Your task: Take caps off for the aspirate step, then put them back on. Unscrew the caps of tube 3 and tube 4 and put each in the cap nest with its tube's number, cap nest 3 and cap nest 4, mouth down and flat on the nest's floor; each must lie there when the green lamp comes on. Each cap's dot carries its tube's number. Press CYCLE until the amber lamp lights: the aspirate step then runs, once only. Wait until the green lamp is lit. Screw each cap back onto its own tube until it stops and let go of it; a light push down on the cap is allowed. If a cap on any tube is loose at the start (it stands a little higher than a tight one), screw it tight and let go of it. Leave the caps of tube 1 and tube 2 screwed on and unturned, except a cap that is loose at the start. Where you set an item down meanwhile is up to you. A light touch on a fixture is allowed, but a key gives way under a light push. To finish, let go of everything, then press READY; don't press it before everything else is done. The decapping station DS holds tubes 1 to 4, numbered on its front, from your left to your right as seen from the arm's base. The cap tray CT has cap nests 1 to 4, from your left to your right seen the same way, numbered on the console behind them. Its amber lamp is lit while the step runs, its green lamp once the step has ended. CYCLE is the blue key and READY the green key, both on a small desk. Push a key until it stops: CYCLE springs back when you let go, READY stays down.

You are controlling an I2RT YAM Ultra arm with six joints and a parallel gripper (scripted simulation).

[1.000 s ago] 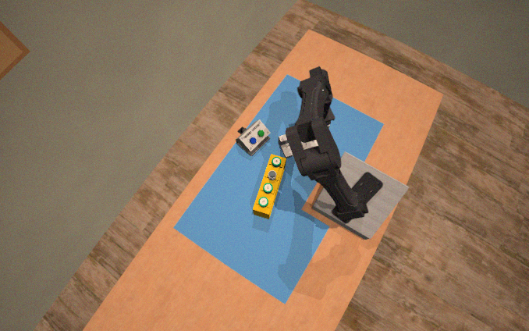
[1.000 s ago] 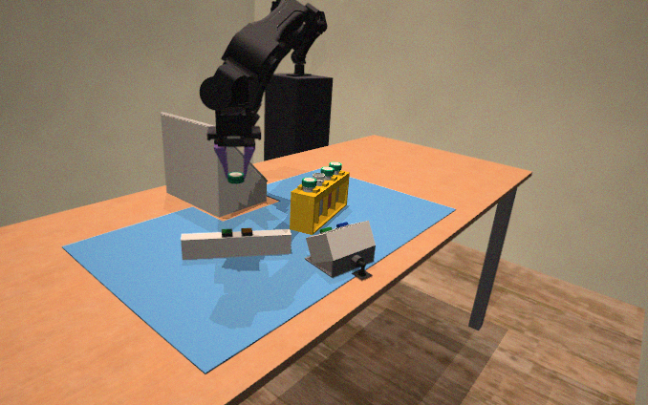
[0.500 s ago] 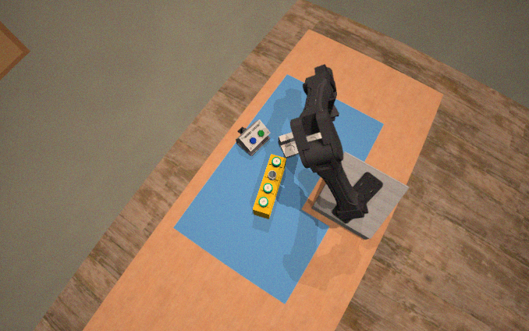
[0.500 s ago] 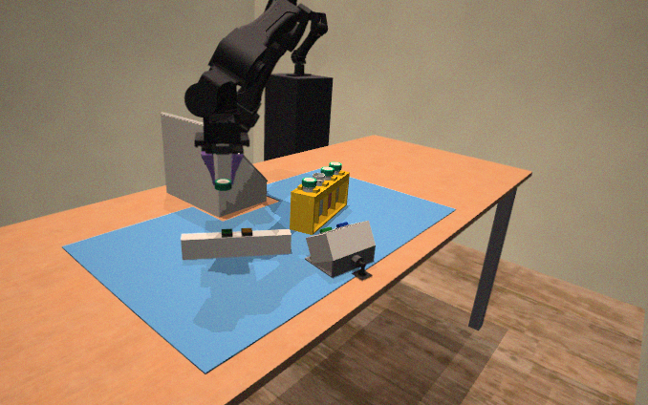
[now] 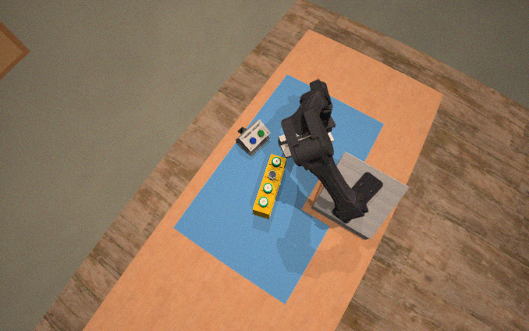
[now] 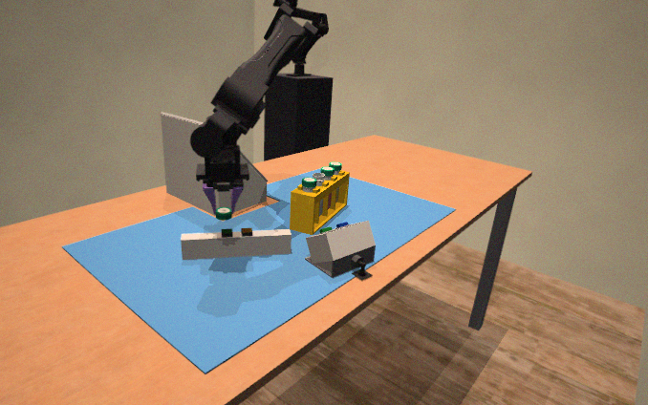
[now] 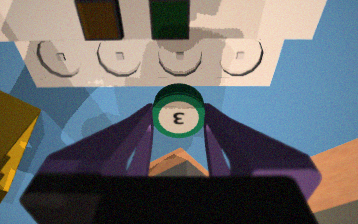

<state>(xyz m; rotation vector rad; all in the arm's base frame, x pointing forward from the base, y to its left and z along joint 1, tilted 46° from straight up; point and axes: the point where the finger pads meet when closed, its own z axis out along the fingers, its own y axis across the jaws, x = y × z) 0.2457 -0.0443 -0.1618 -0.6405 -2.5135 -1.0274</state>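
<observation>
One cap 3 [image 7: 178, 118] sits pinched between the gripper [image 7: 178, 131] fingers, closed partway on it, hanging just short of cap nest 3 [image 7: 180, 60] ahead; releasing here risks landing it outside the nest or tilted on the rim.

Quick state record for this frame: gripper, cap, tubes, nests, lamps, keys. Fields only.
gripper: gripper shut on cap 3, jaws on either side of it
cap 3: carried above the mat, just short of the cap tray, dot facing the wrist camera
cap nests: all four bare
decapping station: three tubes capped, tube 3 open
lamps: amber lamp and green lamp both dark
keys: CYCLE and READY untouched, arm away from the desk
</observation>
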